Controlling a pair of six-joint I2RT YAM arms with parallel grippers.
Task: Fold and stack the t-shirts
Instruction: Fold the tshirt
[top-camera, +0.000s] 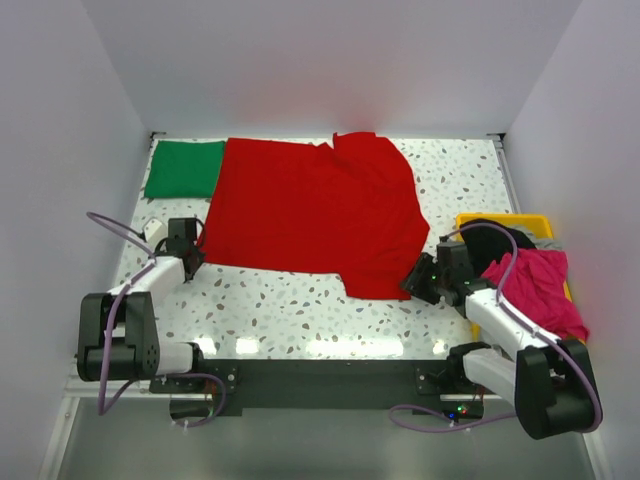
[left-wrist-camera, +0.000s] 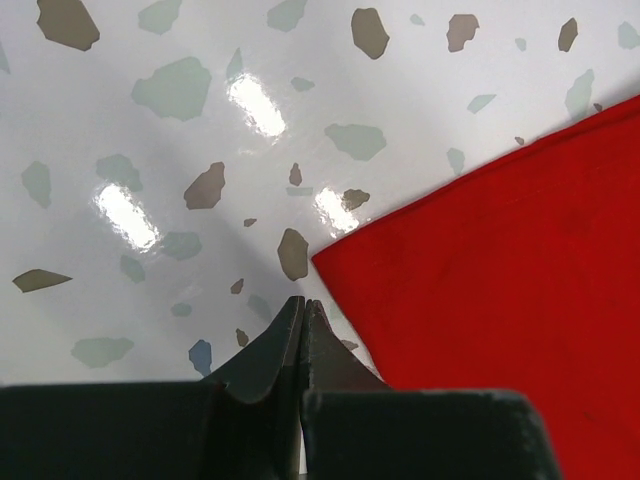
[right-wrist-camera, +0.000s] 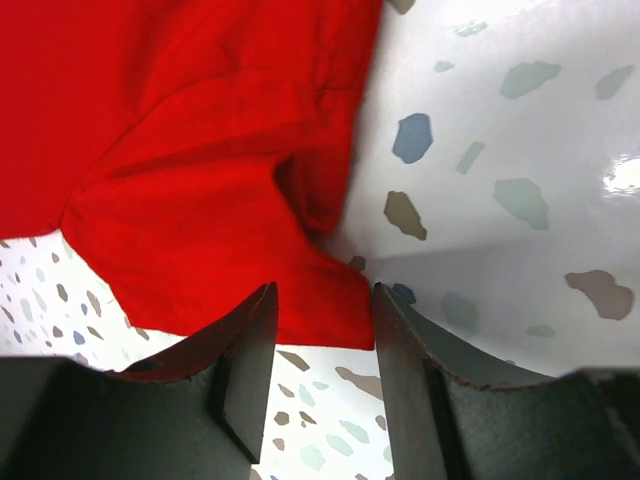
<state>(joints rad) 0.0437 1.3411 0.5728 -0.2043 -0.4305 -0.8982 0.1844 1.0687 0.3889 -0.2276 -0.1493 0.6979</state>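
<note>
Leftward, a folded deep green cloth t-shirt lies at the tabletop's upper left. The left pincer is clenched on nothing beside the spread bright red cloth t-shirt's corner. The right pincer gapes astride its hem.

Overhead view, close wrist views, red t-shirt shared

Large t-shirt spread on table, folded t-shirt beside its far-left corner, tray holding garments at right
</note>
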